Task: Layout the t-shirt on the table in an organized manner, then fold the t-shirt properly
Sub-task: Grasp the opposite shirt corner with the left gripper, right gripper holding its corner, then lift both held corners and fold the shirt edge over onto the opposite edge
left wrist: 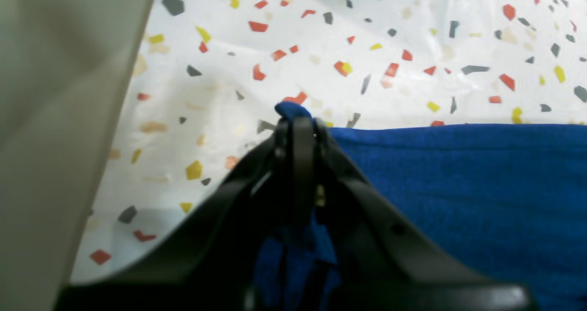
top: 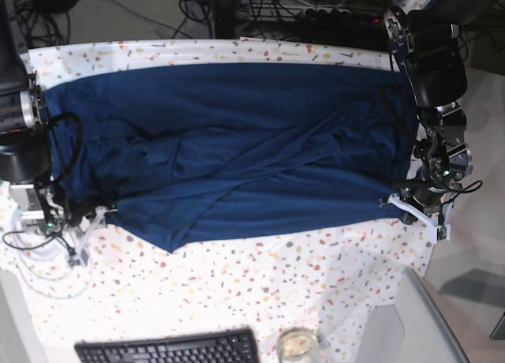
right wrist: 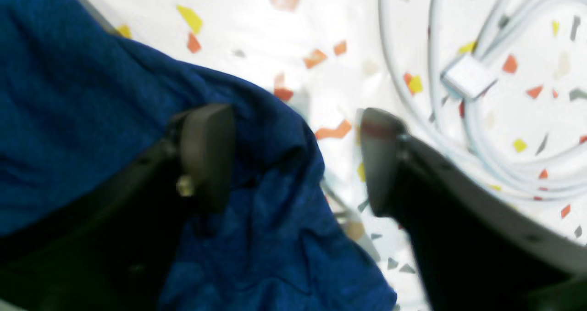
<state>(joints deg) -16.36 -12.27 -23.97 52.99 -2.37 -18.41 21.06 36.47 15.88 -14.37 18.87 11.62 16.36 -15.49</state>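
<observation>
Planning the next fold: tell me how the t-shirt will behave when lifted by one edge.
The t-shirt is probably floppy: it lies wrinkled and creased over the table. Lifted, it would likely sag between grips, since the left tool pinches only a small bunched corner. It seems light, and unlikely to slip from a closed pinch.

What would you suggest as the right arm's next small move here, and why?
Probably close the right gripper on the t-shirt edge. Its fingers stand apart astride the hem, holding nothing, while the left gripper already pinches its corner over the table.
</observation>
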